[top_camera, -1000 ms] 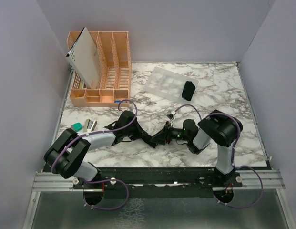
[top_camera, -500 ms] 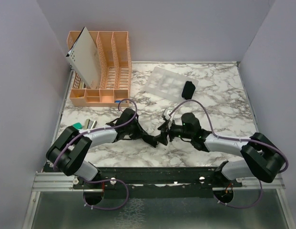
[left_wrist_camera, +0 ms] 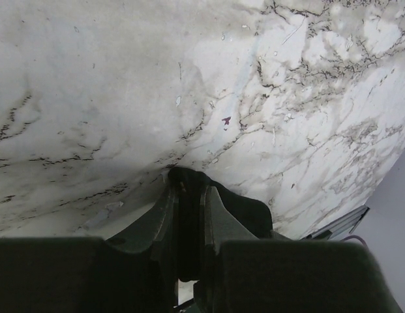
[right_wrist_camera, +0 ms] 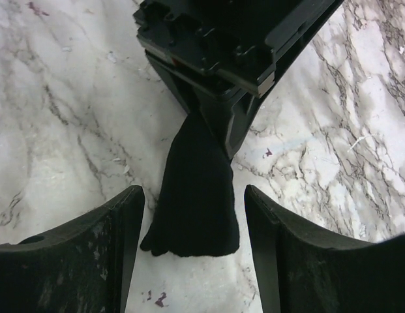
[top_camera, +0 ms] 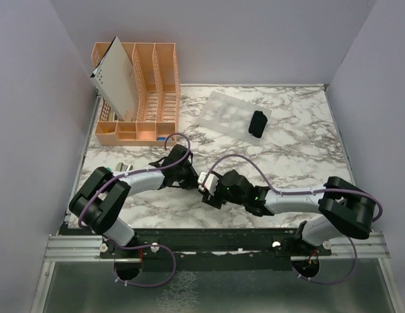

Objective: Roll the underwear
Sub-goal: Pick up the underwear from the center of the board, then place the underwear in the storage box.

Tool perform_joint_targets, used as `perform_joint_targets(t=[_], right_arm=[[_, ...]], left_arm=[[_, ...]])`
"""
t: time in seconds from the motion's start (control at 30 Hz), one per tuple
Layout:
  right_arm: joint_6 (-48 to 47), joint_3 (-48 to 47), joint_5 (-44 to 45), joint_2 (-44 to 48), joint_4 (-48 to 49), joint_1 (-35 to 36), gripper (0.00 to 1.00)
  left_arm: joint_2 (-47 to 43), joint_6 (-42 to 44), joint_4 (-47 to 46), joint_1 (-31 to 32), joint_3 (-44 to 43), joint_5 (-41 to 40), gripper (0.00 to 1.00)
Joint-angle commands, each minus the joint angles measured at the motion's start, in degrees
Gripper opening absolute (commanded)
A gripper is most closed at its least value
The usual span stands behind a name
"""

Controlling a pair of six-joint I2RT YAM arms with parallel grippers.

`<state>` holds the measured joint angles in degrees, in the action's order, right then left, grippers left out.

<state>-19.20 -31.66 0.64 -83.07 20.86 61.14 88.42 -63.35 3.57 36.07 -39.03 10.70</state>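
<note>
My left claw (left_wrist_camera: pixel 188 189) pinches one end of the underwear (right_wrist_camera: pixel 197 218), a narrow black strip lying on the marble table (right_wrist_camera: pixel 72 98). My right claw (right_wrist_camera: pixel 192 192) stands wide astride its free end. Recommended: lower squarely, close across the full width, then roll evenly toward the pinch

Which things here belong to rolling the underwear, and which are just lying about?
For the job:
underwear, gripped by the shut left pincer
right pincer, open on either side of it
rolled underwear, on the tray

Lying about:
rack
board leaning in it
tray
</note>
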Motion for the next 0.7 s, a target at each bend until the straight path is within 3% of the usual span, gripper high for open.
perform_joint_targets(t=[0.0,0.2,0.4,0.5,0.53,0.6,0.67], right_arm=[[-1.1,-3.2,5.3,-4.1,-0.4,0.7,0.66],[-0.1,-5.5,5.6,-10.3,-2.6,0.8,0.65],[3.9,-4.7,6.7,-13.5,-5.1,0.8,0.49],[4.8,-5.4,6.7,-14.5,-6.4,0.8,0.39],[5.7,-5.5,7.9,-14.8,-6.5,0.8,0.31],[7.2,-5.9,10.2,-15.0,-6.4,0.8,0.11],[9.0,-6.7,11.7,-15.2,-7.4,0.7,0.04]], left_arm=[[1.6,1.1,4.7,0.0,-0.6,-0.3,0.0],[1.3,1.5,5.6,-0.2,-1.3,-0.5,0.0],[1.3,4.0,6.4,-2.5,-1.1,1.1,0.0],[0.8,5.1,6.4,-3.6,-0.7,2.3,0.0],[0.7,5.7,6.4,-4.0,-0.8,2.8,0.01],[0.5,6.8,6.5,-5.0,-0.7,4.4,0.13],[-0.2,7.5,6.9,-6.1,-0.7,5.1,0.22]])
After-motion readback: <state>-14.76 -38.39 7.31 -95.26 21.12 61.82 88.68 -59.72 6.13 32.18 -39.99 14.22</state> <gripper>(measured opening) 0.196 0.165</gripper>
